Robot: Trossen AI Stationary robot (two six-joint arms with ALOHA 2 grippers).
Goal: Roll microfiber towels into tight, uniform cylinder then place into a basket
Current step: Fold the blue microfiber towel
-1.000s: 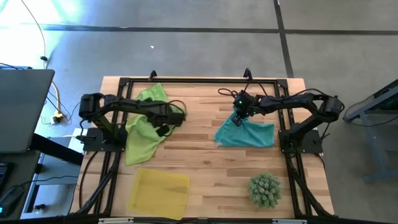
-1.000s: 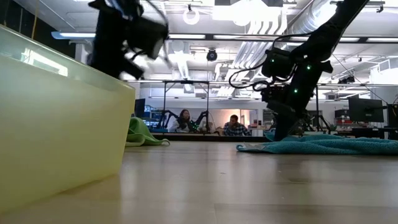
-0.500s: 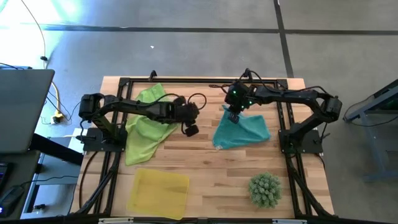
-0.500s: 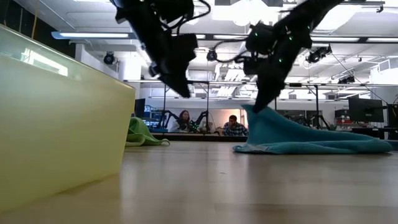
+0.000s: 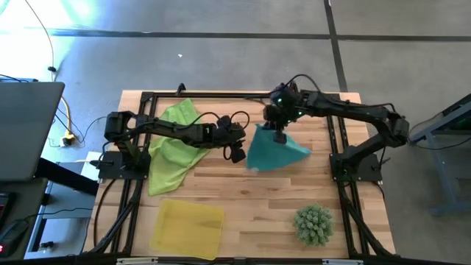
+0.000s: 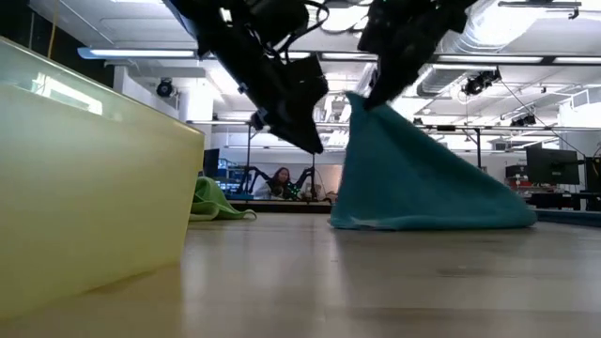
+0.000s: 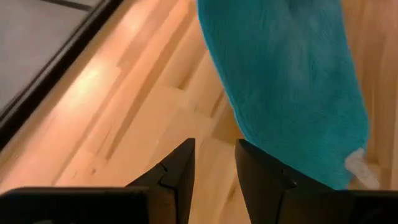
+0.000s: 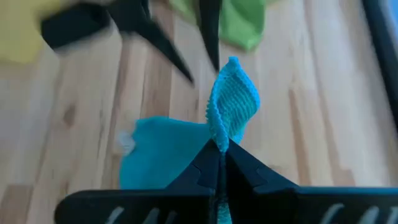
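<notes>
nearest the front edge of the wooden table (image 5: pixel 250 199) sits the yellow basket (image 5: pixel 187 228), shallow and with nothing in it, well apart from the teal towel but close to the lime green one; a spiky green ball (image 5: pixel 313 224) lies off toward the right corner. mid-table, the left gripper (image 5: pixel 236 149) reaches in beside the teal towel (image 5: pixel 271 150), its fingers (image 7: pixel 180 171) parted a little with nothing between them, hovering over bare wood just short of the cloth. the right gripper (image 5: pixel 280 135) is pinched tight on an edge of the teal towel and holds that edge high, so the cloth hangs in a tent shape with its lower hem resting on the table. farther back on the left, the lime green towel (image 5: pixel 173 151) lies rumpled under the left arm.

no roll is started, so the task looks to be at its beginning. the risk, as i judge it, is the thin pinch slipping off the fold, dropping the towel in a heap. the two grippers are also close together, so the left one closing in could knock the right or snag the hanging cloth and skew it before it lies flat.
</notes>
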